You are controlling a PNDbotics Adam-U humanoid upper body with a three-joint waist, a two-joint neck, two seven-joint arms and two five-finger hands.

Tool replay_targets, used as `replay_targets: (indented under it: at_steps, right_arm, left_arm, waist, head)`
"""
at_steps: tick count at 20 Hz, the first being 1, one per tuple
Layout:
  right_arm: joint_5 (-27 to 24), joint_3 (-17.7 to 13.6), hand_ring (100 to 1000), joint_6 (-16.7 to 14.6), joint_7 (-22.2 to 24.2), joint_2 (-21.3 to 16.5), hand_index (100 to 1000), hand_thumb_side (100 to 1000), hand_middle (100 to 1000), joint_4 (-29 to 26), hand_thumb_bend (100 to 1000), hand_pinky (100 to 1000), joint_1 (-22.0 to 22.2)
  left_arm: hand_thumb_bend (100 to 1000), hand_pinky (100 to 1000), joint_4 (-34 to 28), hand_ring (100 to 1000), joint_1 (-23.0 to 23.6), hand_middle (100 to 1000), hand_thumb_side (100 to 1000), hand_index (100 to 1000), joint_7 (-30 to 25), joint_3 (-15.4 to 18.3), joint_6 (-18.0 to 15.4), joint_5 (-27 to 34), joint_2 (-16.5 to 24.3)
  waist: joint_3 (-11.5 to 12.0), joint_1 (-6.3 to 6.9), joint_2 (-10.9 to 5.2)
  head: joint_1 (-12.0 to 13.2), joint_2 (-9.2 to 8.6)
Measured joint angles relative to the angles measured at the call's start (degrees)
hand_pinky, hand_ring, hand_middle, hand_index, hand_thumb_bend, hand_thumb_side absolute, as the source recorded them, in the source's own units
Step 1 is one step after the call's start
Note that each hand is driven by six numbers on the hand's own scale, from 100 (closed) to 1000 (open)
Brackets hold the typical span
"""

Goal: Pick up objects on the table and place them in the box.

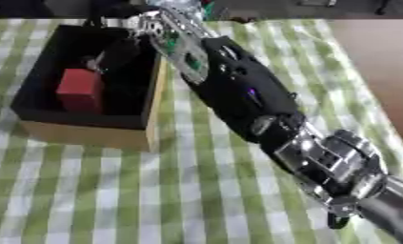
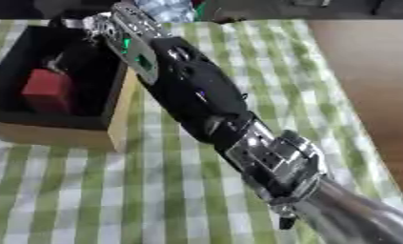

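A red block [image 1: 79,89] lies inside the black-lined box [image 1: 92,136] with wooden outer walls, at the upper left of the cloth. My right arm stretches from the lower right corner diagonally up to the box. Its right hand [image 1: 117,53] hangs over the box's inside, just above and to the right of the red block. The dark fingers point down and left toward the block and look straight, with nothing between them. They are hard to separate from the black lining. My left hand shows in neither view.
A green and white checked cloth [image 1: 113,200] covers the table. Bare brown tabletop [image 1: 375,62] runs along the right side. A shiny, clear thing [image 1: 177,6] sits at the far edge behind the arm.
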Motion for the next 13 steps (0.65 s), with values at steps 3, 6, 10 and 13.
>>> replay_targets:
  at_steps: [3,6,10,13]
  right_arm:
    - [-5.5,-0.1,945,2.8,-2.5,-4.0,1000,821,837,-7.9,100,930,0.4]
    - [-11.4,-0.8,917,7.3,-6.4,-8.9,1000,771,813,-17.5,100,906,2.0]
    - [-19.9,-2.3,879,13.1,-12.8,-16.1,967,690,768,-31.0,100,884,6.3]
    - [-27.5,-4.1,859,16.6,-19.6,-21.9,961,700,758,-41.7,100,878,11.4]
  left_arm:
    - [100,633,0.0,739,0.3,674,773,624,0.1,0.1,0.1,0.0,0.0]
    - [100,633,0.0,739,0.5,674,773,624,0.4,0.4,0.2,-0.1,0.0]
    - [100,633,0.0,738,0.7,674,774,624,1.0,0.7,0.2,-0.3,0.0]
    - [100,634,0.0,738,0.9,674,776,624,1.7,1.1,0.2,-0.6,0.1]
  waist:
    - [-0.6,0.00,0.00]
    - [-1.1,0.00,0.00]
    - [-2.0,0.00,0.00]
    - [-2.8,0.02,0.00]
  head:
    - [0.6,0.01]
    - [1.3,0.02]
    - [2.3,0.04]
    - [3.5,0.06]
